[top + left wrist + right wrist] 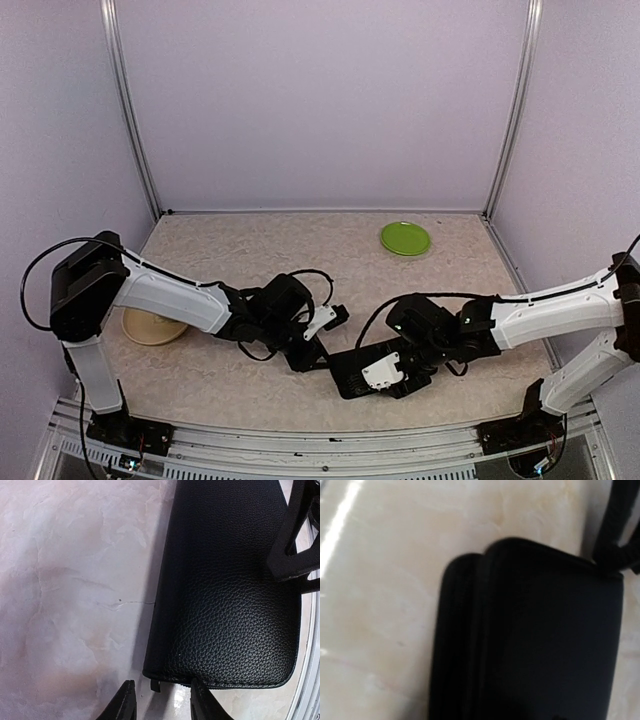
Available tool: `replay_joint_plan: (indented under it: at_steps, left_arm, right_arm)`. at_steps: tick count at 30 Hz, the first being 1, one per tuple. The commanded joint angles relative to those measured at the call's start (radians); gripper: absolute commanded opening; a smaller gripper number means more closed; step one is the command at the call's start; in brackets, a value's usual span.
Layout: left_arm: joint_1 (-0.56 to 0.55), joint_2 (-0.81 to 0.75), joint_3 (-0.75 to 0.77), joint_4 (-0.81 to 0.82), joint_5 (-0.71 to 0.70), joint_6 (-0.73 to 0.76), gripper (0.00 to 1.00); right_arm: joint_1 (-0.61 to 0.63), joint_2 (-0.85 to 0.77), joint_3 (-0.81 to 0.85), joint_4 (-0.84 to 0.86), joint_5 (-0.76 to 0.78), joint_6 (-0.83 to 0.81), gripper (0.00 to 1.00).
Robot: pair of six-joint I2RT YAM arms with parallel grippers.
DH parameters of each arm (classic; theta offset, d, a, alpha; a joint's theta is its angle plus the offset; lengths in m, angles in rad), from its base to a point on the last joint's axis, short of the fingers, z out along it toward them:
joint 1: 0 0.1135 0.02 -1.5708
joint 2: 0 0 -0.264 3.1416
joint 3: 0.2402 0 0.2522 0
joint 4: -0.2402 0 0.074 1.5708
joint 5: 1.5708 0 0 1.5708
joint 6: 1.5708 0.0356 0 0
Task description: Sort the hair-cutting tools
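Here the black case [225, 605] lies near the front edge of the worktop [250, 260], about midway along it. The left gripper [162, 702] sits at the case's end with its jaws parted and a small tab [155, 685] just ahead of them (touching or not, I cannot tell). The right gripper [380, 375] is over the case, and I cannot tell how its jaws stand. The scissors and clips are hidden from every view. A green plate [405, 238] sits near the far right corner.

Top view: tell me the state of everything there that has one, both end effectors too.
Case: closed, lying flat.
Green plate: upright, empty.
Tan dish: upright, partly hidden.
Left end effector: open, at the case's edge.
Right end effector: over the case; open or shut unclear.
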Motion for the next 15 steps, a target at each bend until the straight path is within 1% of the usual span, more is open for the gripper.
replay_joint_plan:
  at_steps: [1, 3, 5, 7, 10, 15]
  left_arm:
    - [0.002, 0.035, 0.022, -0.018, -0.018, 0.018, 0.36]
    - [0.004, 0.018, 0.011, -0.017, -0.022, 0.021, 0.38]
    - [0.004, -0.010, -0.010, -0.007, -0.027, 0.021, 0.44]
    - [0.010, -0.043, -0.035, 0.010, -0.027, 0.020, 0.46]
    - [0.023, -0.063, -0.057, 0.029, -0.005, 0.016, 0.46]
    - [0.021, -0.017, -0.042, 0.035, 0.002, 0.016, 0.40]
  right_arm:
    - [0.012, 0.032, -0.023, 0.085, 0.049, 0.022, 0.61]
    - [0.012, 0.044, -0.034, 0.109, 0.056, 0.020, 0.61]
    - [0.012, 0.052, -0.045, 0.121, 0.057, 0.018, 0.60]
    - [0.012, 0.056, -0.060, 0.128, 0.057, 0.006, 0.58]
    - [0.012, 0.050, -0.089, 0.141, 0.068, -0.009, 0.56]
    - [0.012, 0.045, -0.122, 0.158, 0.077, -0.020, 0.54]
